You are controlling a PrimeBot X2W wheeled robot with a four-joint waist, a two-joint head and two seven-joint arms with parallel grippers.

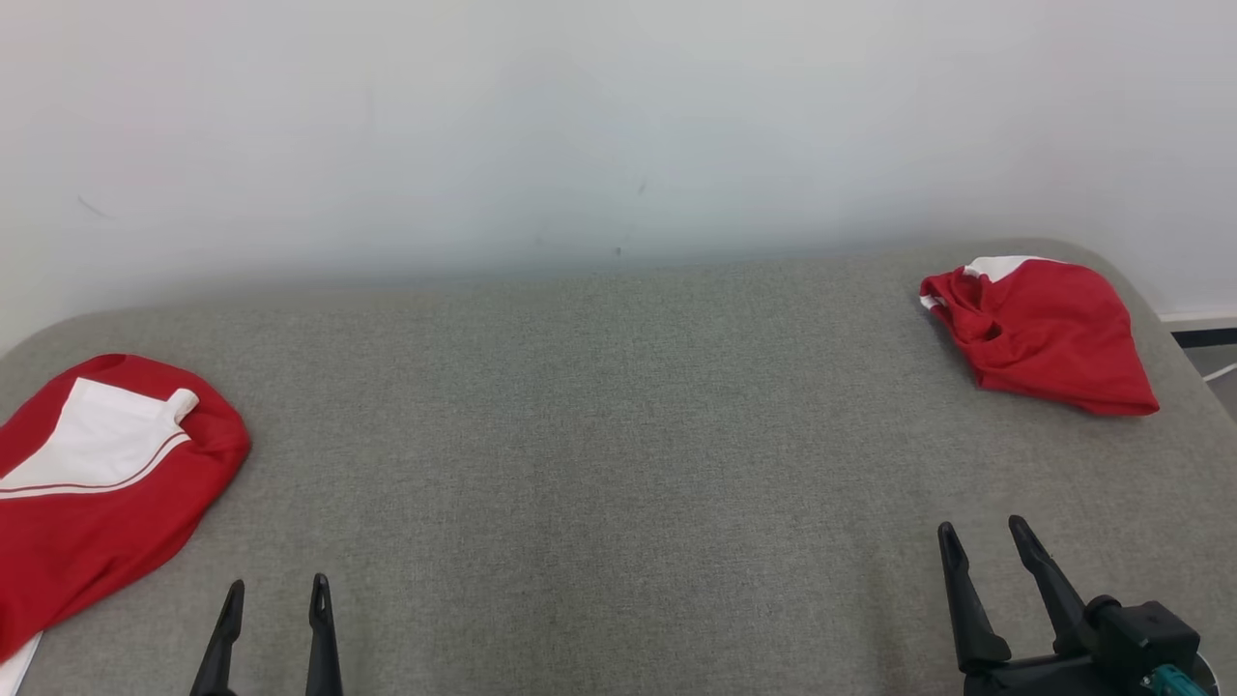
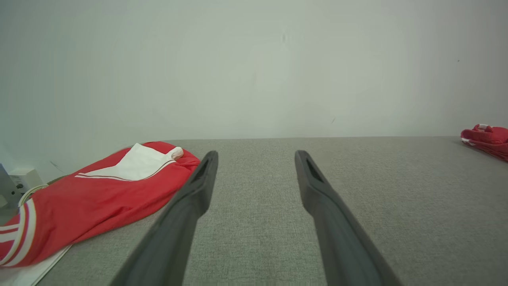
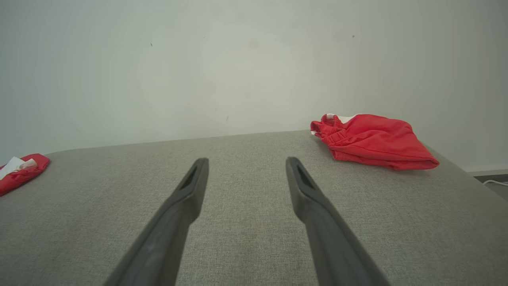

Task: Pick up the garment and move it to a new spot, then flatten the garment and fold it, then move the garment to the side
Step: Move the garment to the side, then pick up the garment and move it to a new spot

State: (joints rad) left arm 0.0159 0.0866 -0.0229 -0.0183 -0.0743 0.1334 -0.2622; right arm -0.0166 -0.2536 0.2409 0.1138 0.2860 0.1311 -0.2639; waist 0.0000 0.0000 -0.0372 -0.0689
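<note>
Two red garments lie on the grey fabric table (image 1: 618, 435). One red garment with a white panel (image 1: 97, 483) is spread at the near left edge, just left of my left gripper (image 1: 277, 583). The other, a bunched red garment (image 1: 1049, 333), sits at the far right corner, well beyond my right gripper (image 1: 982, 527). Both grippers hover open over the table's near edge with nothing between their fingers. The left wrist view has the left gripper (image 2: 256, 153) beside the panelled garment (image 2: 99, 198). In the right wrist view, the right gripper (image 3: 247, 159) points left of the bunched garment (image 3: 373, 141).
A pale wall backs the table. A white sheet (image 1: 19, 662) pokes out under the left garment. Floor and a cable (image 1: 1220, 369) show past the table's rounded right corner. A white box with a cord (image 2: 22, 178) stands off the left edge.
</note>
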